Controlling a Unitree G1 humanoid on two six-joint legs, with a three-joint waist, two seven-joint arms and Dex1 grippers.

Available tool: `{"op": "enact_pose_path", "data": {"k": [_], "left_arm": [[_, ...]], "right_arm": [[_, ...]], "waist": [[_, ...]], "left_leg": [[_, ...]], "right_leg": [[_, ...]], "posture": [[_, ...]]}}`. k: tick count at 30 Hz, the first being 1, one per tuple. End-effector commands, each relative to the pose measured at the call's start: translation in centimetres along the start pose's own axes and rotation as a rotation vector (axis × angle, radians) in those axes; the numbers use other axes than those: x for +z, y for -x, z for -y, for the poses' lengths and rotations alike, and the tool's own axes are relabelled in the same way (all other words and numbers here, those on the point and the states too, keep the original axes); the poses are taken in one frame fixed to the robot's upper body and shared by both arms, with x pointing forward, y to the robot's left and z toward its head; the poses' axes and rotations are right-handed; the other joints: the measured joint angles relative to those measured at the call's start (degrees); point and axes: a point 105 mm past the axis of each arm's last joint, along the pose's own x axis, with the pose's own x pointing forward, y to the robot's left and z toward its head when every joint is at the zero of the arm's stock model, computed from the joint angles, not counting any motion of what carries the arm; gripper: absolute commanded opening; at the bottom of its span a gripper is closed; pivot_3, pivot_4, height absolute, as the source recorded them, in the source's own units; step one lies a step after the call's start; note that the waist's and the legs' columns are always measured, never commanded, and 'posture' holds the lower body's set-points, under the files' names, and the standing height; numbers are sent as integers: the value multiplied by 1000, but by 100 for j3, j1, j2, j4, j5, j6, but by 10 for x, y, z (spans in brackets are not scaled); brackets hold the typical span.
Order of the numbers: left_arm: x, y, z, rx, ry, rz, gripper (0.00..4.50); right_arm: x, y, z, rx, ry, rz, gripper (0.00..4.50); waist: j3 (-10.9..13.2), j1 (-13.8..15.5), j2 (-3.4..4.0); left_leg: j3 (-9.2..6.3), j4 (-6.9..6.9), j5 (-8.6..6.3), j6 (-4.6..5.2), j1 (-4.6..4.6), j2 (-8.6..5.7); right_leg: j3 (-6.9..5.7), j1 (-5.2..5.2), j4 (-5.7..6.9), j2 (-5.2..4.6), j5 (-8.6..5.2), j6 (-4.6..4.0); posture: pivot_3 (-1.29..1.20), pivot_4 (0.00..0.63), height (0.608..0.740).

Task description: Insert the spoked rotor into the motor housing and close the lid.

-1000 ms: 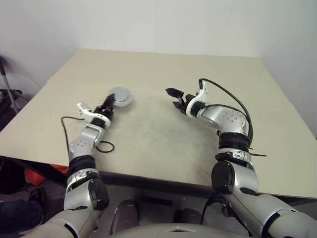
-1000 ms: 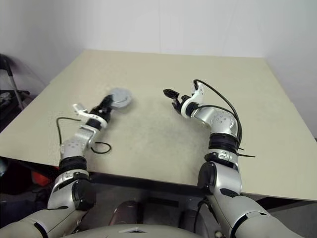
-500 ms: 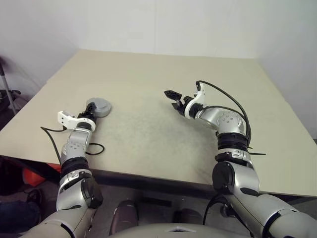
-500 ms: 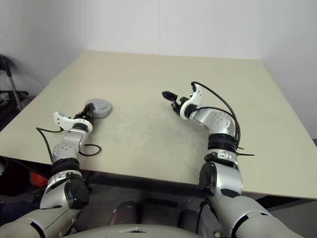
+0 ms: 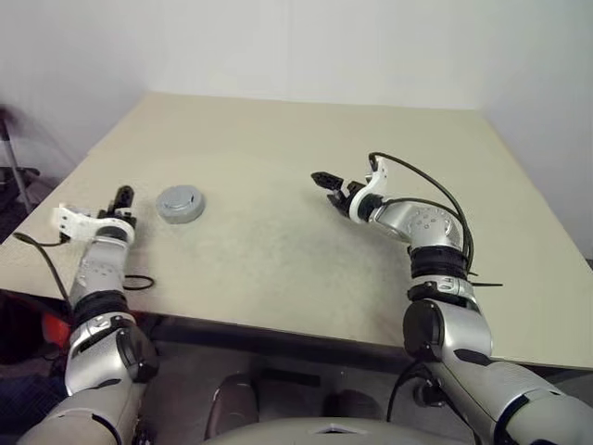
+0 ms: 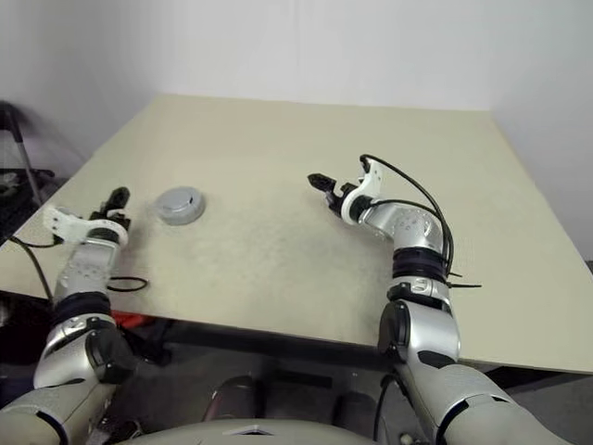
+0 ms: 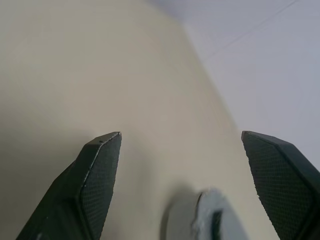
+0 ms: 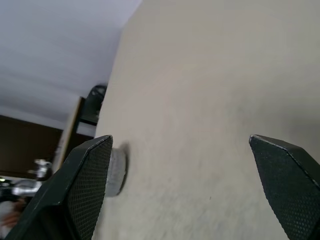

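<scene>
A grey round puck (image 5: 180, 203) lies flat on the table's left part; its top face is the silver-grey lid, and its side wall is also grey. The spoked rotor is hidden, and I cannot make out the motor housing under the lid. My left gripper (image 5: 120, 197) is open just left of the puck and apart from it. In the left wrist view the puck's edge (image 7: 210, 220) shows low between the wide-spread fingers (image 7: 100, 170). My right gripper (image 5: 326, 181) is open above the table's middle, well right of the puck (image 8: 117, 172).
The beige table (image 5: 306, 250) stretches far back and right. Its near edge runs just below my left forearm, where a black cable loop (image 5: 139, 280) lies. A dark stand (image 5: 14, 176) is on the floor beyond the left edge.
My left gripper carried the puck leftward, opened and let it go, then pulled further left. The puck now rests alone on the table. The right gripper has barely moved.
</scene>
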Motion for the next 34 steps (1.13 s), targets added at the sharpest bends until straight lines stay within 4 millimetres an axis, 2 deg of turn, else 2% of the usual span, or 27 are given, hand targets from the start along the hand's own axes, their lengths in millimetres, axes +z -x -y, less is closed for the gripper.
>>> {"op": "enact_pose_path", "data": {"k": [1, 3, 6, 10, 13, 16, 21, 24, 34], "left_arm": [[-15, -4, 53, -228, -166, -41, 4055], [-32, 2, 79, -365, -254, -92, 4055], [-59, 14, 113, -549, -376, -174, 4055], [-91, 27, 137, -710, -534, -273, 4055], [-108, 30, 141, -751, -620, -313, 4055], [-122, 35, 146, -799, -667, -352, 4055], [-146, 54, 156, -932, -716, -441, 4055], [-157, 66, 165, -1009, -711, -486, 4055], [-158, 64, 165, -996, -708, -481, 4055]], "right_arm": [[28, 6, -19, 16, 381, 162, 4500], [37, 14, -18, 28, 552, 195, 4500], [50, 29, 0, -12, 752, 186, 4500], [76, 53, 28, -145, 890, 226, 4500], [83, 67, 47, -224, 926, 222, 4500], [71, 73, 58, -225, 939, 165, 4500], [45, 78, 60, -145, 951, 85, 4500], [42, 77, 56, -123, 960, 83, 4500], [52, 72, 50, -131, 937, 116, 4500]], "waist": [[0, 69, -1], [2, 118, -4], [5, 117, -12], [6, 69, -14], [6, 1, -14], [6, -69, -14], [7, -62, -12], [7, -56, -10], [7, -60, -9]], "left_leg": [[0, 0, 0, 0, 0, -2], [1, 4, 0, 0, -4, -4], [1, 12, 0, 0, -8, -12], [5, 14, 0, 1, -2, -10], [12, 13, 0, 2, 9, -5], [14, 13, -4, 10, 9, -1], [18, 18, -13, 29, 8, 0], [18, 26, -18, 37, 5, 1], [18, 60, -25, 48, 14, 7]], "right_leg": [[0, 3, 0, -4, 0, 0], [-2, 4, -3, -11, 3, 5], [-2, 9, -4, -19, 6, 11], [0, 8, 4, -15, 7, 11], [1, 9, 7, -9, 3, 3], [1, 7, 8, -3, -1, -5], [1, 5, 8, -2, -17, -34], [1, 4, 9, -5, -18, -36], [1, 19, 16, -7, -13, -47]], "posture": [[0, 0, 740], [0, 0, 740], [0, 0, 740], [0, 0, 740], [0, 0, 740], [0, 0, 740], [0, 0, 740], [0, 0, 740], [0, 0, 740]]}}
